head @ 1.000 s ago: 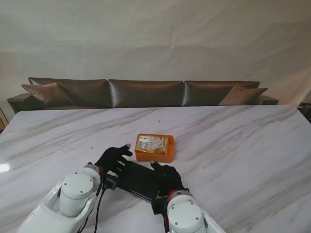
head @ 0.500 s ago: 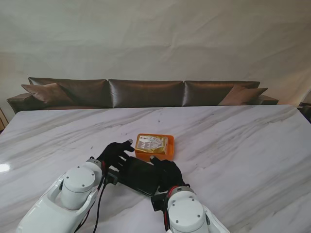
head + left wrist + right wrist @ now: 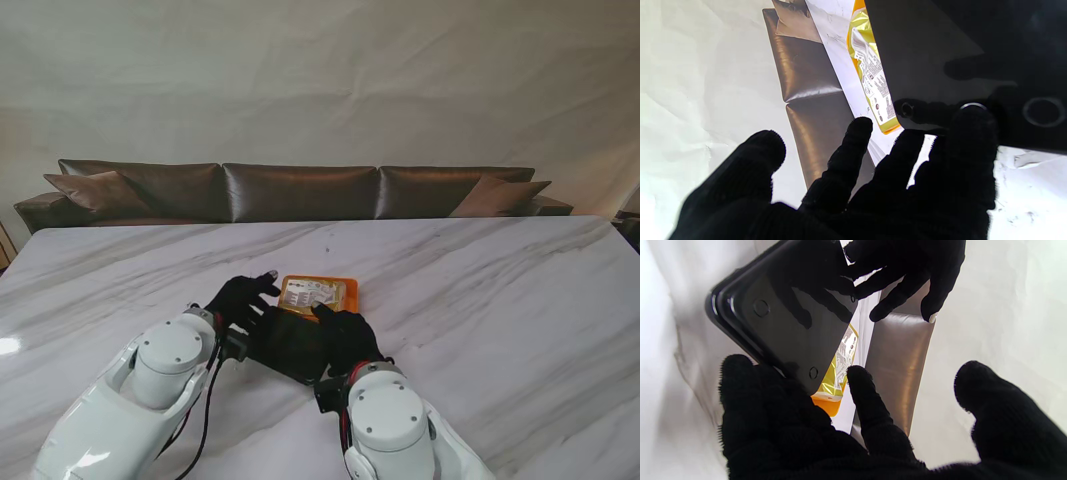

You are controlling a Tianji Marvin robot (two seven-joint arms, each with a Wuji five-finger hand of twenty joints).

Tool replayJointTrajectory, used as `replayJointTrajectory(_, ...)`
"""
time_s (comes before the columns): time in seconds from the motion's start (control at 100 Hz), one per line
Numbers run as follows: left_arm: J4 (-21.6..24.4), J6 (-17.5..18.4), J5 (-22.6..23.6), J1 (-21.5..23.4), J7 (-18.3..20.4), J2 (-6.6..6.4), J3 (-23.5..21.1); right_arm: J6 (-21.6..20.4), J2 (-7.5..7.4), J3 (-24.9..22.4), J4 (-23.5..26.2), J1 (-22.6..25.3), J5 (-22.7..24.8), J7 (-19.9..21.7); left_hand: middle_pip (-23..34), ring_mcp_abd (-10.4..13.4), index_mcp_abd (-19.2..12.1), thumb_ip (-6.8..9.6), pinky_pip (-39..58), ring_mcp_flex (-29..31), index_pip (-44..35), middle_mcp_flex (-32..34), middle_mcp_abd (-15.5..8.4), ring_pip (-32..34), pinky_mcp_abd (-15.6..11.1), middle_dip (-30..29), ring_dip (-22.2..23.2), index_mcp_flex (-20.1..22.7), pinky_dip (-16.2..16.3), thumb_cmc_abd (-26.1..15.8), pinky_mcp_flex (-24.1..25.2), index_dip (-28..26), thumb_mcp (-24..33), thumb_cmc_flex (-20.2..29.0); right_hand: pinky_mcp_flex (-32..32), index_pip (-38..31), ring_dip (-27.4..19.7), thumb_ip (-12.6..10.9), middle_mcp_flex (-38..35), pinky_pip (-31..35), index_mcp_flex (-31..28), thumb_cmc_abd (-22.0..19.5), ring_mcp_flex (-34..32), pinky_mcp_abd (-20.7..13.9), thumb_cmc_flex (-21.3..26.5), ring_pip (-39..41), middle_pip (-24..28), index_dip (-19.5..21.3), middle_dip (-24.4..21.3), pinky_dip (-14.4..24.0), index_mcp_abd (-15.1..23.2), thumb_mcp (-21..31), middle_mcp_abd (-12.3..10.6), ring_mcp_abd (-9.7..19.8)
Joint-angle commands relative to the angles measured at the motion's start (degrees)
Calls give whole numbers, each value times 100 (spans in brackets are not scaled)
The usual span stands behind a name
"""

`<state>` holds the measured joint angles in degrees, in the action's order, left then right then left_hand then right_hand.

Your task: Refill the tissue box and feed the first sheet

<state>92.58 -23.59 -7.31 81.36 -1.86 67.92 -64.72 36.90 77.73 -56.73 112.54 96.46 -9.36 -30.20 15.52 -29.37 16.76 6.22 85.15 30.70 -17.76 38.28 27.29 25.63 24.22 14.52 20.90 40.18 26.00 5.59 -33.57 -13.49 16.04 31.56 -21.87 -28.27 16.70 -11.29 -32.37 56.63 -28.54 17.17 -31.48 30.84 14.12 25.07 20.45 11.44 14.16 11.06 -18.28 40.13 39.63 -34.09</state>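
Near the front of the white marble bench point(image 3: 480, 300), the glossy black rectangular tissue-box shell point(image 3: 290, 348) is gripped at its two ends, lifted and tilted, by the black-gloved left robot hand point(image 3: 240, 301) and right robot hand point(image 3: 347, 340). Just beyond it lies the shiny yellow plastic-wrapped tissue pack point(image 3: 314, 293) on its orange tray point(image 3: 345, 285), so the work looks early: the shell is not yet over the pack, and no sheet is fed.

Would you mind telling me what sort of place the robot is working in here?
Probably a living-room-style setup rather than a workshop: a marble-patterned table stands before a brown leather sofa with cushions, and a plain pale backdrop hangs behind.
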Motion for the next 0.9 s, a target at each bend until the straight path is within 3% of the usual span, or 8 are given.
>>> replayJointTrajectory(0.0,77,36,-134,-83,260,185,168,-32,117,41,64,-144,-74,210,1115,23,28,146,-1733,606,28,703,-806,1013,-8,537,244,157,-51,-112,-177,86,-31,-10,-106,38,62,-128,-394,-76,-58,156,-88,-916,28,162,499,49,82,43,124,-48,-2138,1008)
replayJointTrajectory(0.6,-732,150,-347,-1053,255,355,555,73,116,-212,-329,-713,-349,391,1111,28,32,145,-1730,620,29,706,-799,1016,-10,534,244,161,-52,-107,-178,86,-33,-20,-93,77,58,-124,-424,-89,-81,148,-80,-922,28,153,493,58,79,38,107,-57,-2123,1018)
replayJointTrajectory(0.89,-1356,331,-494,-1541,231,489,801,136,88,-360,-524,-932,-417,533,1112,24,31,149,-1729,618,21,711,-809,1011,-18,535,241,165,-54,-109,-180,83,-27,-13,-88,89,56,-124,-429,-93,-94,149,-86,-929,33,150,485,60,76,36,100,-55,-2127,1017)
